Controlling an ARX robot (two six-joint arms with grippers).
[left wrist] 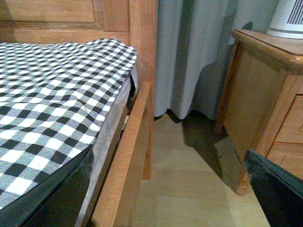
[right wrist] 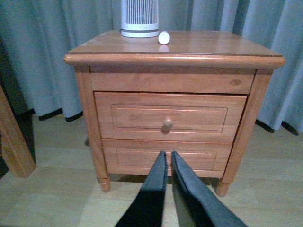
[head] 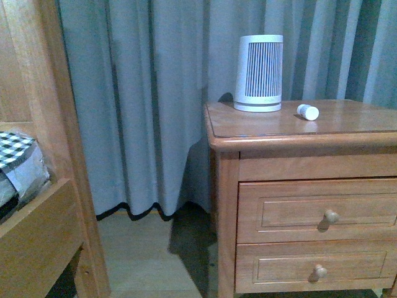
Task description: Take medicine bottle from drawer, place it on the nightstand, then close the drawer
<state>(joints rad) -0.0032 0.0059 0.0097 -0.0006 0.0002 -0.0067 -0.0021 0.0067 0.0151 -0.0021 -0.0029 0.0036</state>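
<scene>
**No readable text in any view**

None of the three views carries a legible word, number, brand or sign. The medicine bottle [head: 307,112] lies on its side on the nightstand [head: 273,127] with plain white surfaces showing — no label can be made out. The ribbed white-grey cylinder [head: 258,73] beside it shows only dark vertical slats, no marking. The drawer [right wrist: 169,117] fronts and knobs are bare wood. The checked bedcover [left wrist: 52,104] in the left wrist view bears a black-and-white pattern only — no lettering.
</scene>
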